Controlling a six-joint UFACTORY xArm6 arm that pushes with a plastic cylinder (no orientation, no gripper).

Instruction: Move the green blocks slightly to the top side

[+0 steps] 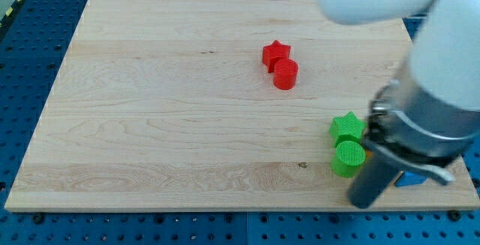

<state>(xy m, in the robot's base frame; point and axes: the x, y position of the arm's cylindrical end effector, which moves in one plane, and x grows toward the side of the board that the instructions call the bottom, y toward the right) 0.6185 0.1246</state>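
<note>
A green star block (346, 127) and a green cylinder block (349, 158) sit together near the board's lower right, the star just above the cylinder. My dark rod comes down at the view's right; my tip (366, 202) is just below and right of the green cylinder, close to it. Whether it touches the cylinder I cannot tell.
A red star block (276, 53) and a red cylinder block (285, 74) touch each other above the board's middle. A blue block (409, 178) shows partly behind the rod at the lower right. The wooden board (150, 110) lies on a blue pegboard table (30, 65). The white arm (442, 73) hides the right side.
</note>
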